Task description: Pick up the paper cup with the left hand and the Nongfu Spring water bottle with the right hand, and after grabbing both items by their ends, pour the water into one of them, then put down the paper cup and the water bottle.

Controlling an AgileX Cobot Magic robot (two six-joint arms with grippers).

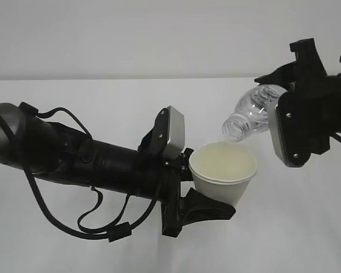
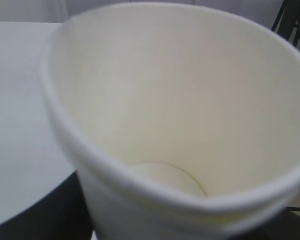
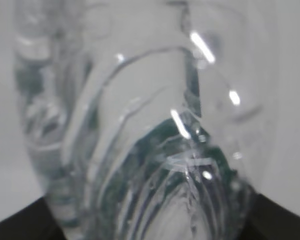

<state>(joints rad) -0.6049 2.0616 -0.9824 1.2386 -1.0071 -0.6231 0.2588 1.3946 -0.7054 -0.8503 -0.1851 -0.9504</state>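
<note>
The left hand (image 1: 91, 165) reaches in from the left above the white bench (image 1: 307, 227). Its gripper (image 1: 207, 196) is closed on the lower body of the paper cup (image 1: 224, 170), which is held off the bench, mouth up and tilted slightly. The left wrist view shows the cup's cream inside (image 2: 180, 100). To the right, the right hand (image 1: 312, 108) grips the water bottle (image 1: 250, 114) at its rear end. The bottle is tilted neck-down, with its open mouth just above the cup's rim.
</note>
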